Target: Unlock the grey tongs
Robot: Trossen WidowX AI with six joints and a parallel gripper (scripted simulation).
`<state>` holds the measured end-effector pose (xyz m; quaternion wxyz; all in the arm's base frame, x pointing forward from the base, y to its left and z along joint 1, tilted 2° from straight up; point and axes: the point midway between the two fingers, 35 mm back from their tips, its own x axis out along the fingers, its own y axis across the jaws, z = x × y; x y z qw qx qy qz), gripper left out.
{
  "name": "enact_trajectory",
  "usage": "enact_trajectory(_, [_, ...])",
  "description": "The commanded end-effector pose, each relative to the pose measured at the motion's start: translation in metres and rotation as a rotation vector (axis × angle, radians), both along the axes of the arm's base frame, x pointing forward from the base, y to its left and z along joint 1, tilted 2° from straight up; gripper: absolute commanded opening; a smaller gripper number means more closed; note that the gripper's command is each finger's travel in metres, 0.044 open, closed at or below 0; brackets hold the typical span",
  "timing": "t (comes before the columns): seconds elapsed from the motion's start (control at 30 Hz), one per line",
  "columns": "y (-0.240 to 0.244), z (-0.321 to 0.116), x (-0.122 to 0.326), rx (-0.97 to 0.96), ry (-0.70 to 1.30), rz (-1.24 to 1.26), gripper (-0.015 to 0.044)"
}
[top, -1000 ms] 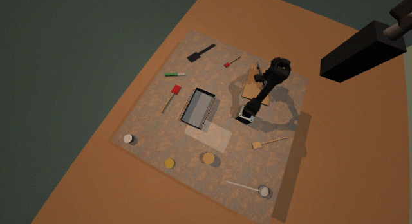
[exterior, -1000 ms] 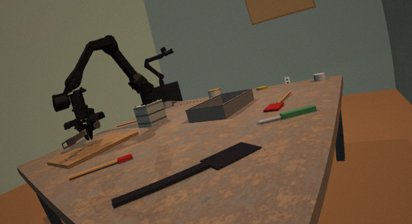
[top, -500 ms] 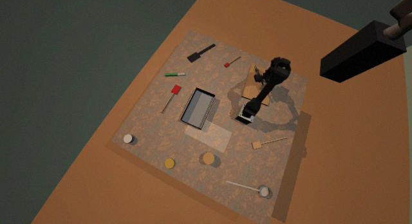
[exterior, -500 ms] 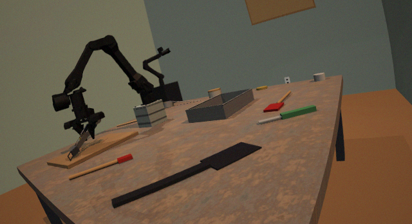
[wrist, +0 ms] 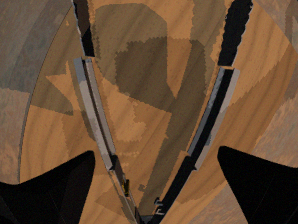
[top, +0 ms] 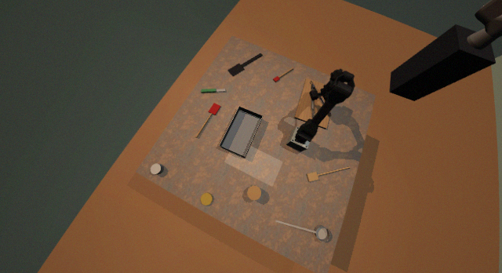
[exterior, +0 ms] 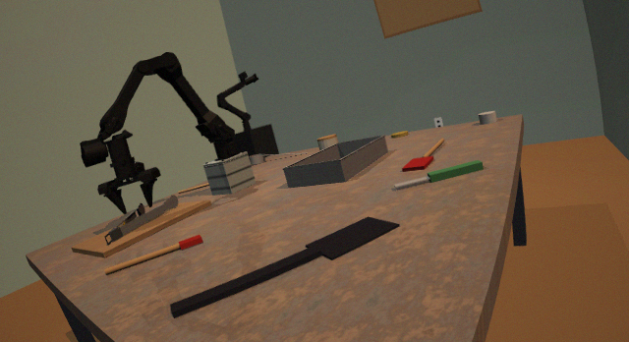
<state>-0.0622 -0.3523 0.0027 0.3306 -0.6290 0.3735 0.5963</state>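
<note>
Mottled brown tabletop (top: 188, 147) (exterior: 295, 263): from the top, one empty grey rectangular roasting tin (top: 241, 132) (exterior: 319, 170). Exterior: one black gripper (exterior: 135, 206) above one wooden board (exterior: 162, 225) (top: 303, 104) (wrist: 135, 125). Wrist: two fingers spread wide, gripping nothing; one pair of grey metal tongs (wrist: 95, 112) (exterior: 147, 218) lies open on the board.

We can't see the tips of the tongs (wrist: 95, 115) (exterior: 147, 219), cut off in the wrist view. The arm (top: 323, 112) partly hides them from above.

Tongs (top: 312, 104) (exterior: 147, 219) (wrist: 95, 112) on board (top: 303, 104) (exterior: 162, 223) (wrist: 50, 135); tool (exterior: 137, 209) (wrist: 158, 156) above.
</note>
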Motion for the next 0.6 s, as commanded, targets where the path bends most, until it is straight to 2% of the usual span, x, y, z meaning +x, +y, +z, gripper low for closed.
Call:
enact_trajectory(0.0, [0.017,0.019,0.002,0.002,0.002,0.007,0.0440])
enact_trajectory(0.37, [0.134,0.089,0.021,0.013,0.000,0.001,0.0440])
enact_trajectory(0.57, [0.151,0.094,0.024,0.014,0.000,0.000,0.0440])
